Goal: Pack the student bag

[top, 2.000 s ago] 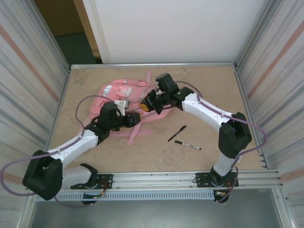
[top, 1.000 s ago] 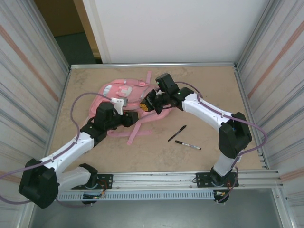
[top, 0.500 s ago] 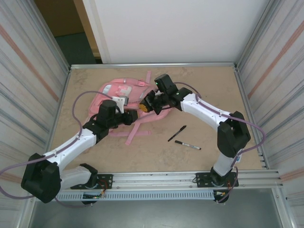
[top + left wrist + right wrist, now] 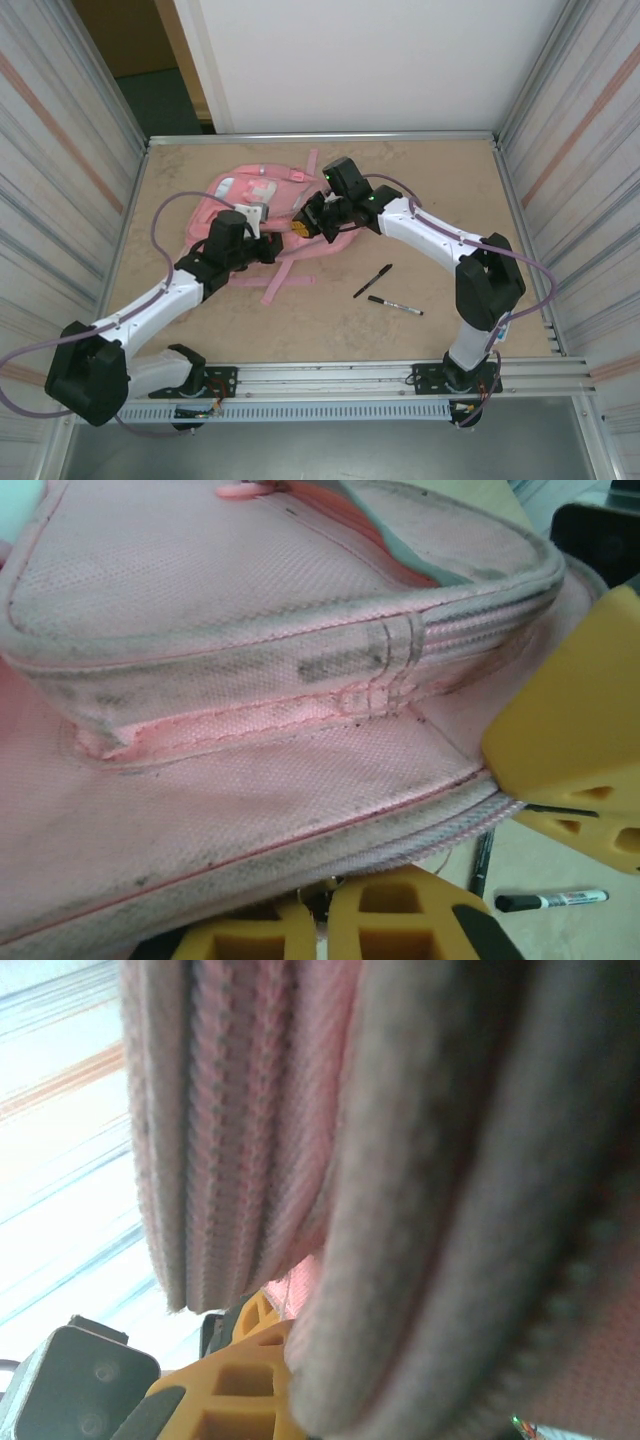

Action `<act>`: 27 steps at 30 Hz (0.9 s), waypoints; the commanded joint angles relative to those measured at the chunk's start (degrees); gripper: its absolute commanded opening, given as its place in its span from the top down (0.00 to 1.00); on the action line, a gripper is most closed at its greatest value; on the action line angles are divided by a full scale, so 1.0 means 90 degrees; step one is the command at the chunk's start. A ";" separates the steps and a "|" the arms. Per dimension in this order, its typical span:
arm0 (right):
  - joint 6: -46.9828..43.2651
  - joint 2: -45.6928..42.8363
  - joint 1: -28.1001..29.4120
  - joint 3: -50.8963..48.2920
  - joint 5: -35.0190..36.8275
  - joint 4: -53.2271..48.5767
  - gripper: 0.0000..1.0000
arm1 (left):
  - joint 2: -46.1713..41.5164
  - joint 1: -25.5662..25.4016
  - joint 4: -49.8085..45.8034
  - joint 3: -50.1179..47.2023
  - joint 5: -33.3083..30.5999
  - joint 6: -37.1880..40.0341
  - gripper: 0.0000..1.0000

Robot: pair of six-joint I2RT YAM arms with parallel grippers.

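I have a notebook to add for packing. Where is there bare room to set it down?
Bare table lies in the far right corner, between the right arm and the back wall. Another free patch lies near the front rail, between the left arm and the two pens. It is crowded around the student bag, where both arms meet.

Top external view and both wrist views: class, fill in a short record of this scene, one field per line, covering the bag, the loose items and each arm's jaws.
bag: large soft pink fabric backpack, lying on the tan table, left of centre
loose items: two black marker pens, on the table right of the bag, outside it
left jaws: shut at the bag's zipped near edge; what they pinch is too small to tell
right jaws: shut, pink fabric against a yellow pad
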 commanded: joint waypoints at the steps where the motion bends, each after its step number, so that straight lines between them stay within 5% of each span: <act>1: -0.0240 -0.0147 0.0127 0.0093 -0.0473 -0.0109 1.00 | -0.0349 0.0133 -0.0126 -0.0073 -0.0188 0.0383 1.00; 5: -0.0252 -0.0171 -0.0004 -0.0221 -0.0415 -0.0042 1.00 | -0.0476 0.0748 -0.0708 -0.0123 0.0690 0.0537 1.00; 11: -0.0290 -0.0229 -0.0078 -0.0630 -0.0244 0.0075 1.00 | -0.0640 0.2416 -0.1451 -0.0290 0.2323 0.0272 1.00; 19: -0.0185 -0.0214 0.0044 -0.0867 -0.0103 0.0349 1.00 | -0.0195 0.3130 -0.1390 -0.0396 0.2811 -0.0535 1.00; 25: -0.0161 -0.0194 0.0477 -0.0962 0.0318 0.0356 1.00 | -0.0271 0.3216 -0.1907 -0.0282 0.2097 -0.0745 0.99; 27: -0.0018 -0.0196 0.0687 -0.1129 0.0723 0.0333 1.00 | -0.0320 0.3282 -0.1944 -0.0317 0.1902 -0.0956 0.88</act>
